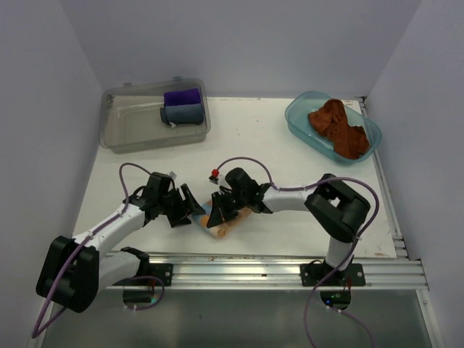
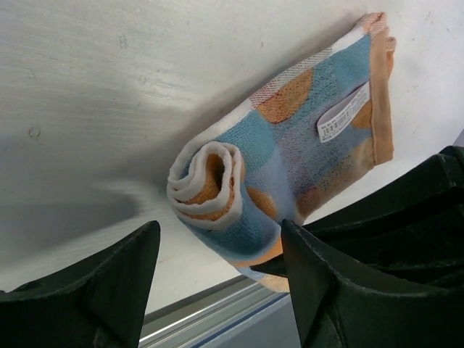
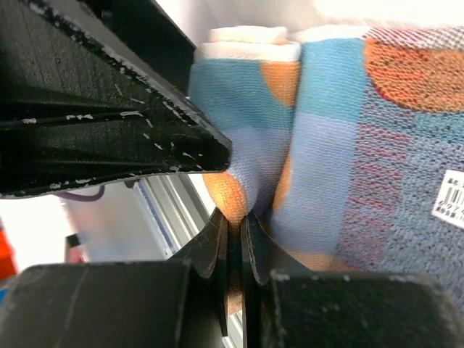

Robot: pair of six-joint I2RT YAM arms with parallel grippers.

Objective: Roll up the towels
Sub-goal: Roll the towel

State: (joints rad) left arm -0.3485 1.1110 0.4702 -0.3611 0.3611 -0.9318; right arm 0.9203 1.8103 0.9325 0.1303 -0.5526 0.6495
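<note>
Surveying the desk (image 1: 290,167) from the left, we note a clear container (image 1: 119,134) holding a purple cloth (image 1: 181,96) and a grey-blue cloth (image 1: 183,114), both already rolled. Next, the left gripper (image 1: 190,205) stands with jaws wide and holding nothing, just beside the patterned towel (image 2: 290,138), which lies part-rolled near the desk's near edge. The roll's spiral end faces these jaws. Its long axis runs away from them toward the right arm, and the flat labelled tail lies beyond. We cannot confirm contact. The right gripper (image 3: 233,225) has its jaws pinched tight on that towel's near edge. Both arms are equally close. At far right, the rust-brown towel (image 1: 338,127) sits crumpled in a blue tub (image 1: 297,119), not yet rolled.
</note>
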